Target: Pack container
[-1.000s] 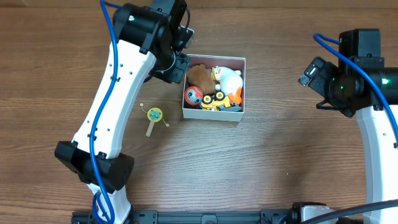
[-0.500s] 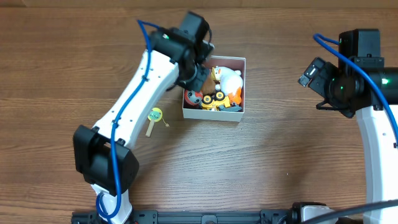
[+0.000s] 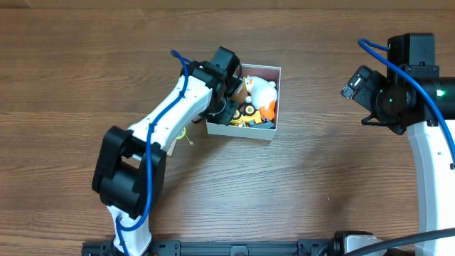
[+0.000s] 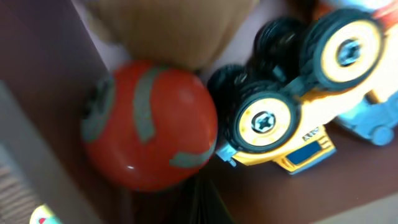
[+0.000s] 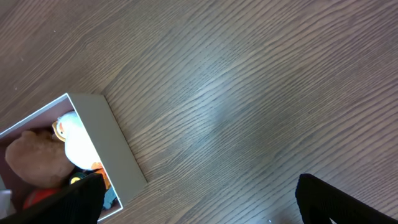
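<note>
White-walled container [image 3: 242, 132] on wood table [image 3: 320, 185], left gripper [image 3: 229, 103] low inside its left half, over red ball [image 4: 149, 127] touching yellow truck [image 4: 280, 118], grip impossible to judge, right gripper [image 5: 198, 186] well apart to the right, fingers spread, empty.

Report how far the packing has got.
Done: a red ball, yellow truck, brown plush and white toy lie in the container. In hand: the left gripper is down inside it; its grip cannot be told. The right gripper hangs with fingers apart, empty. Left: one small yellow toy outside, mostly hidden.
</note>
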Robot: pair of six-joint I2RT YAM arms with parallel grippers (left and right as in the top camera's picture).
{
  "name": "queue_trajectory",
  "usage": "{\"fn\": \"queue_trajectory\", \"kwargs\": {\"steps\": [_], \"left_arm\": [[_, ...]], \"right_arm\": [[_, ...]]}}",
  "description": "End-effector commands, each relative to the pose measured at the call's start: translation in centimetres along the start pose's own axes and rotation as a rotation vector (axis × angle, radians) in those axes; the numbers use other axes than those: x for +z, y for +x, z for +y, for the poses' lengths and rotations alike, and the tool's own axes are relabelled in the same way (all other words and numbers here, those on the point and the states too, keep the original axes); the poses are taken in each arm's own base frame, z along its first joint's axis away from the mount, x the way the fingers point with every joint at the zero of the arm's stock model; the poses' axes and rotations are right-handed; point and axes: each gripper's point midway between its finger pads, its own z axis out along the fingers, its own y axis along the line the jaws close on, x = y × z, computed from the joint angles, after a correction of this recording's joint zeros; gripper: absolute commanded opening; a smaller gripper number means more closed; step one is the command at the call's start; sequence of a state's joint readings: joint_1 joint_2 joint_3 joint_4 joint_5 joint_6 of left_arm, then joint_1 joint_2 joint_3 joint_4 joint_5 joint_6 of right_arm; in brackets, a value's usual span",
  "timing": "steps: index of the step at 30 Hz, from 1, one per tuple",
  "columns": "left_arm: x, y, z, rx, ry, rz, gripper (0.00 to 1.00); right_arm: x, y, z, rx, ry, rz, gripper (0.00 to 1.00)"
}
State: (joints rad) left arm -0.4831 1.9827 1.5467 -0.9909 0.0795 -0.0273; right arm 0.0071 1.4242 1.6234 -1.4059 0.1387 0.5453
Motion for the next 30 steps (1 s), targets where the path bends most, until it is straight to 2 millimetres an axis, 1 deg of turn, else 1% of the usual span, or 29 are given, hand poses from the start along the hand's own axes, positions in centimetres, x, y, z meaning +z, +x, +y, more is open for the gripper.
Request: {"fn": "queue_trajectory", "kwargs": {"steps": [1, 3, 4, 6, 7, 8, 9, 10, 11, 12, 13, 14, 15, 17, 18, 19, 20, 21, 22, 23, 24, 25, 26, 27, 28, 30], "left_arm": [[0.5, 0.5, 0.3, -0.041, -0.004, 0.037, 0.04], [-0.7, 0.2, 0.1, -0.048, 0.001, 0.036, 0.04], [-2.1, -0.3, 0.0, -0.049, 0.001, 0.024, 0.04], [-5.4, -1.5, -0.3, -0.045, 0.003, -0.023, 0.04], [-7.7, -2.1, -0.5, -0.042, 0.004, -0.058, 0.04], [-9.5, -2.5, -0.5, -0.046, 0.000, -0.087, 0.04], [-11.7, -2.9, -0.5, -0.055, -0.010, -0.126, 0.13], [-14.0, -3.0, -0.4, -0.064, -0.025, -0.165, 0.32], [-16.0, -2.8, 0.0, -0.083, -0.050, -0.192, 0.38], [-17.1, -2.3, 0.4, -0.100, -0.076, -0.202, 0.43], [-18.1, -1.6, 1.1, -0.129, -0.110, -0.203, 0.45], [-19.1, 0.0, 2.4, -0.180, -0.161, -0.181, 0.45], [-19.3, 1.1, 3.1, -0.203, -0.188, -0.151, 0.41], [-19.4, 3.8, 4.9, -0.247, -0.247, -0.052, 0.36], [-19.1, 4.9, 5.6, -0.258, -0.261, -0.003, 0.38], [-18.7, 5.6, 6.0, -0.263, -0.264, 0.030, 0.41], [-17.6, 6.4, 6.4, -0.254, -0.267, 0.078, 0.43], [-16.7, 6.8, 6.6, -0.250, -0.268, 0.102, 0.44], [-14.1, 7.7, 6.8, -0.249, -0.266, 0.156, 0.40], [-13.0, 8.1, 6.8, -0.250, -0.261, 0.177, 0.39], [-11.6, 8.6, 6.9, -0.253, -0.256, 0.199, 0.40], [-10.3, 9.0, 7.0, -0.256, -0.252, 0.214, 0.44], [-8.6, 9.7, 7.2, -0.266, -0.241, 0.234, 0.48], [-7.4, 10.2, 7.4, -0.276, -0.233, 0.246, 0.50], [-6.0, 10.8, 7.7, -0.284, -0.221, 0.257, 0.51], [-4.1, 11.4, 8.0, -0.284, -0.185, 0.258, 0.52]], "right_arm": [[-0.2, -0.4, -0.2, 0.000, 0.008, -0.021, 1.00], [-0.3, -0.4, -0.3, 0.000, 0.010, -0.019, 1.00], [-0.2, -0.3, -0.3, -0.001, 0.011, -0.018, 1.00], [-0.2, -0.3, -0.3, -0.001, 0.011, -0.018, 1.00], [-0.3, -0.3, -0.3, -0.001, 0.011, -0.018, 1.00], [-0.2, -0.3, -0.3, -0.001, 0.011, -0.018, 1.00], [-0.2, -0.3, -0.3, -0.001, 0.011, -0.018, 1.00], [-0.2, -0.3, -0.3, -0.001, 0.011, -0.018, 1.00], [-0.2, -0.3, -0.3, -0.001, 0.011, -0.018, 1.00], [-0.2, -0.3, -0.3, -0.001, 0.011, -0.018, 1.00], [-0.2, -0.3, -0.3, -0.001, 0.011, -0.018, 1.00], [-0.2, -0.3, -0.3, -0.001, 0.011, -0.018, 1.00], [-0.3, -0.4, -0.3, -0.001, 0.011, -0.019, 1.00], [-0.2, -0.4, -0.2, 0.000, 0.010, -0.020, 1.00], [-0.2, -0.4, -0.2, 0.000, 0.009, -0.021, 1.00], [-0.2, -0.4, -0.2, 0.000, 0.008, -0.022, 1.00], [-0.2, -0.4, -0.2, 0.000, 0.008, -0.022, 1.00], [-0.2, -0.4, -0.2, 0.000, 0.008, -0.022, 1.00], [-0.2, -0.4, -0.2, 0.000, 0.010, -0.020, 1.00], [-0.2, -0.4, -0.3, -0.001, 0.011, -0.019, 1.00], [-0.2, -0.3, -0.3, -0.001, 0.012, -0.018, 1.00], [-0.2, -0.3, -0.3, -0.001, 0.013, -0.016, 1.00], [-0.2, -0.3, -0.3, -0.001, 0.013, -0.016, 1.00], [-0.2, -0.3, -0.3, -0.001, 0.013, -0.016, 1.00], [-0.2, -0.3, -0.3, -0.001, 0.013, -0.015, 1.00], [-0.2, -0.3, -0.3, -0.001, 0.013, -0.015, 1.00]]}}
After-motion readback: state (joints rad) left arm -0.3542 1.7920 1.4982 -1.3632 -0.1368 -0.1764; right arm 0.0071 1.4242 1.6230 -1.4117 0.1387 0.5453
